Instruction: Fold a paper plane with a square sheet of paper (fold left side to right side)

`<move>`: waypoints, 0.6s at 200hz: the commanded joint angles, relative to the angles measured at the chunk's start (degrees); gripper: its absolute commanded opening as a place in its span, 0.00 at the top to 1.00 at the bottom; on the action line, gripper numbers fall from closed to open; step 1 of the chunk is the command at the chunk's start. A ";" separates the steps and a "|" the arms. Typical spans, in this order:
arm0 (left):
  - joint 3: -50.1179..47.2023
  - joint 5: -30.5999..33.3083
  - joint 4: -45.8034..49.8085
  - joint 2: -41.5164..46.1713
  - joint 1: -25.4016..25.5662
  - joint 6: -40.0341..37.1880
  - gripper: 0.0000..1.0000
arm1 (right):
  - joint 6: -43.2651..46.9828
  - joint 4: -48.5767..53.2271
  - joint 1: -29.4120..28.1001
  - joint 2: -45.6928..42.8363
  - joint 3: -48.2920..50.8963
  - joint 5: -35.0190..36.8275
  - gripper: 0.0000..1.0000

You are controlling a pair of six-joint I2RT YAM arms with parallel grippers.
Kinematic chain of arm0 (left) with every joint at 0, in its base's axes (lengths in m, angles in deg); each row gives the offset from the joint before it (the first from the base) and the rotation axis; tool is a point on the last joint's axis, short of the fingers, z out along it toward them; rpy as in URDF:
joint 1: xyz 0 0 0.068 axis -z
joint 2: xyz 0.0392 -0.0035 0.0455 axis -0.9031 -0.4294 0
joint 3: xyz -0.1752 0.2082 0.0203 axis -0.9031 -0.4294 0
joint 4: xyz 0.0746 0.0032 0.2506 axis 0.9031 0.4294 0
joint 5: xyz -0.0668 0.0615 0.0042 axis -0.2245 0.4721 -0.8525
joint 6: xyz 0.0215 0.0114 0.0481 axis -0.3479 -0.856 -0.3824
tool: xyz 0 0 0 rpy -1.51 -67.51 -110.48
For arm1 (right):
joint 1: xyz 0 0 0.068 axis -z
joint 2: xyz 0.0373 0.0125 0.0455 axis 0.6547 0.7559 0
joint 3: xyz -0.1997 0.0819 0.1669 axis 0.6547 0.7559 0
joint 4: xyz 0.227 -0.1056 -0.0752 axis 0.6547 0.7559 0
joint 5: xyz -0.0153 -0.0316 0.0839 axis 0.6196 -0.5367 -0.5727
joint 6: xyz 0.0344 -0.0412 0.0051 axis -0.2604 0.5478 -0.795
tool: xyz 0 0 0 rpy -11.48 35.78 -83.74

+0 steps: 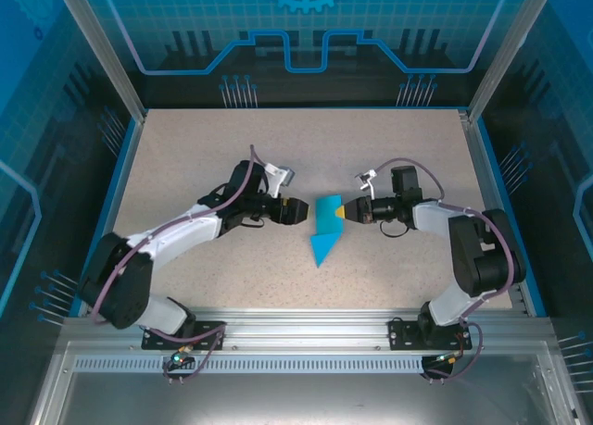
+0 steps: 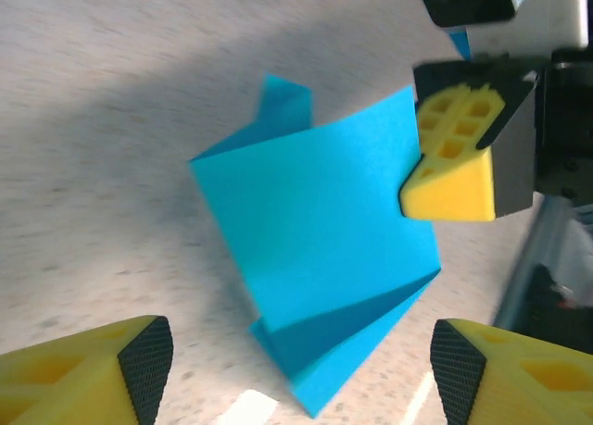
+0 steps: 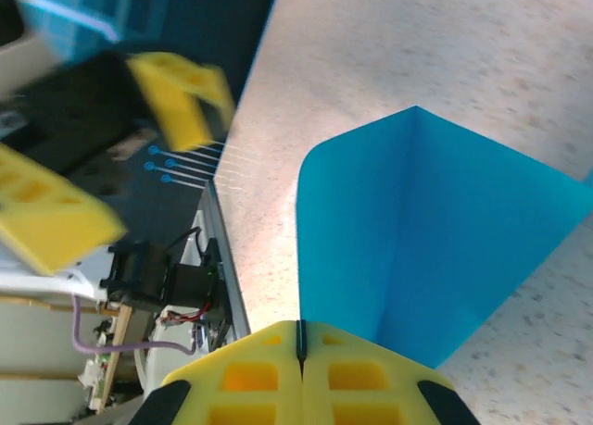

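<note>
Top external. Speckled bench, both arms reaching in toward its middle from the near edge. The paper sheet sits about midway between the left and right edges, somewhat closer to the near edge than the far one. It is bright cyan-blue and partly folded, with a point aimed at the near edge. The left gripper is just beside the sheet's left side. The right gripper meets the sheet's upper right part, yellow tip against the blue.

Left wrist. Own yellow fingers sit in the two bottom corners, spread wide with nothing between them, and the sheet lies beyond the tips. The sheet shows one broad flat panel, a darker folded layer under its lower edge, and a small flap poking out at upper left. A soft shadow lies on the bench beside it. The panel looks raised on the gripped side, though this angle does not settle it. At upper right the right gripper's yellow pad lies against the panel's edge.

Right wrist. Own fingers are pressed together at the bottom edge, with only a thin dark seam between the pads. The sheet rises from that seam, pinched there, with a crease running up to a peak and one rounded, curling side. Across the bench the left gripper's fingers are blurred, two yellow blocks well apart.
</note>
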 commanded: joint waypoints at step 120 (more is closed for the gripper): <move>11.30 35.41 24.06 -12.16 27.56 0.38 0.27 | -14.34 0.50 -1.07 9.99 -3.91 11.39 0.99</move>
